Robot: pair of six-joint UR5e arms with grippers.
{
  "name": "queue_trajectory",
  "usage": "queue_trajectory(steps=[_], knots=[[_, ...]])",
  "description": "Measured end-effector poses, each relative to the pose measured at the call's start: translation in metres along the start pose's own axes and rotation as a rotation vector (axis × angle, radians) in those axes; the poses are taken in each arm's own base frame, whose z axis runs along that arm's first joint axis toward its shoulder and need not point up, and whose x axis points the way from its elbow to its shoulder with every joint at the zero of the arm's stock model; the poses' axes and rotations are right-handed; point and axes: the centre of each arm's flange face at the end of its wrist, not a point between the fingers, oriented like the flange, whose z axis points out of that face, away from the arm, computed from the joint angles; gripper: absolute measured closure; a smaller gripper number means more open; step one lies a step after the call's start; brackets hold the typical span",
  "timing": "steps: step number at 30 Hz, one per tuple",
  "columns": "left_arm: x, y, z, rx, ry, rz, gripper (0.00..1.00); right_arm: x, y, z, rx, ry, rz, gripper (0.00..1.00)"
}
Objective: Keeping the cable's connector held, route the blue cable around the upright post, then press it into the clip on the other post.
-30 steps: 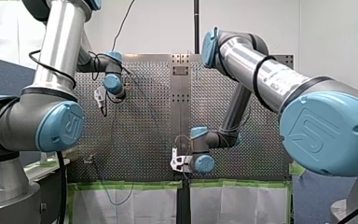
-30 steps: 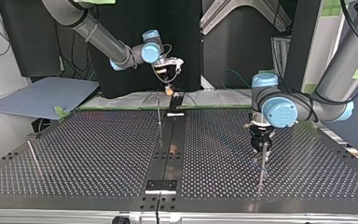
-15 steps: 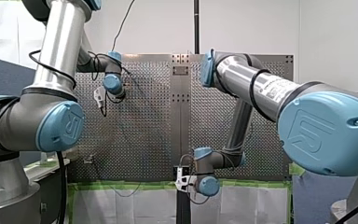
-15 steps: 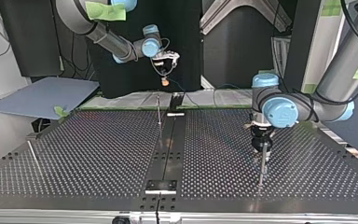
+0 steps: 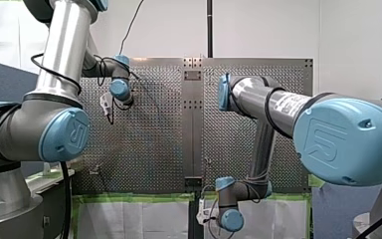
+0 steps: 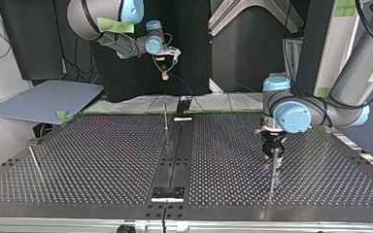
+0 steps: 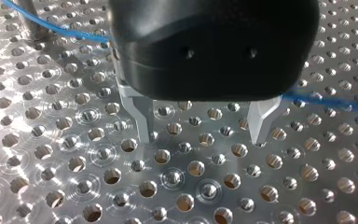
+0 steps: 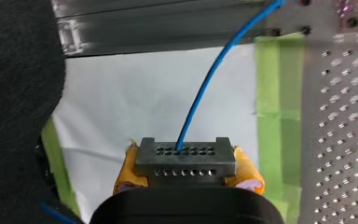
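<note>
Surface (image 6: 102, 155): perforated metal plate with a dark centre rail (image 6: 177, 158). Green tape (image 8: 279, 107) runs along its edge, white sheet (image 8: 135, 102) beyond. Room: white wall (image 5: 268, 30) in the front view, black backdrop (image 6: 189, 43) in the top view.

Counts: two arms, one blue cable (image 8: 214, 79), one connector (image 8: 185, 158). Three thin posts in the top view: centre post (image 6: 165, 115), near post (image 6: 273, 170) under the left claw, side post (image 6: 35, 162) at the view's left.

Left claw (image 7: 203, 137): pointing straight down, tips at the surface, can't tell if touching. Metal fingers (image 7: 142, 119) spread wide, nothing between them. Cable runs behind it.

Right claw (image 8: 186, 179): raised, off the surface edge over the white sheet. Yellow pads (image 8: 249, 176) clamped on the connector, cable leading back toward the surface.
</note>
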Motion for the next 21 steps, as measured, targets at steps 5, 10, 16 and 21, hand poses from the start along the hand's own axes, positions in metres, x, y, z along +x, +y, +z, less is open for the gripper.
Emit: queue_trajectory(steps=[5,10,16,21], knots=[[0.000,0.000,0.000,0.000,0.000,0.000,0.01,-0.004,0.005,0.000,-0.022,-0.004,-0.002,1.00],[0.000,0.000,0.000,0.001,0.002,0.000,0.01,-0.005,0.009,-0.001,-0.044,-0.008,-0.002,1.00],[0.001,0.000,0.000,0.000,0.004,0.000,0.01,-0.009,0.016,-0.007,-0.066,-0.013,-0.001,1.00],[0.001,0.000,0.000,0.001,0.005,0.000,0.01,-0.001,0.022,-0.013,-0.079,0.012,0.007,1.00]])
